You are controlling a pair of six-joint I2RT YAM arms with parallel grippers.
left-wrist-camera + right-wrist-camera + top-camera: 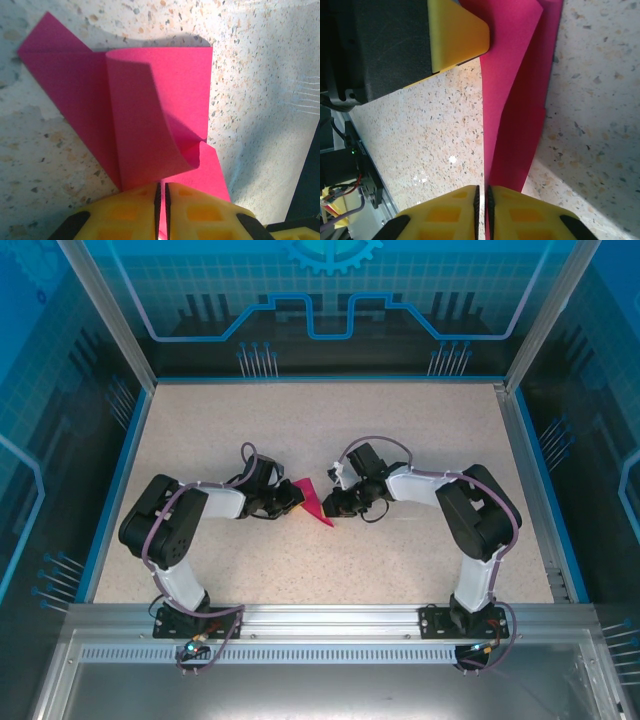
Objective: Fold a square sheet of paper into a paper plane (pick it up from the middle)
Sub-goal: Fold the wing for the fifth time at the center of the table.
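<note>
The magenta-pink sheet of paper (316, 502), partly folded into a narrow pointed shape, lies mid-table between the two arms. In the left wrist view the paper (150, 100) shows folded layers, with one flap curling up off the table. My left gripper (161, 192) is shut on the paper's near edge, the paper pinched between its black pads. My right gripper (482, 195) is shut on the opposite end of the paper (515, 100), a thin edge running into the slit between its yellow fingers. In the top view the left gripper (295, 498) and right gripper (334, 505) face each other across the paper.
The speckled beige table (330, 430) is ringed by a blue rim and transparent enclosure walls. A yellow finger of the left gripper (455, 35) and its dark body sit close ahead in the right wrist view. An aluminium rail (330, 618) runs along the near edge.
</note>
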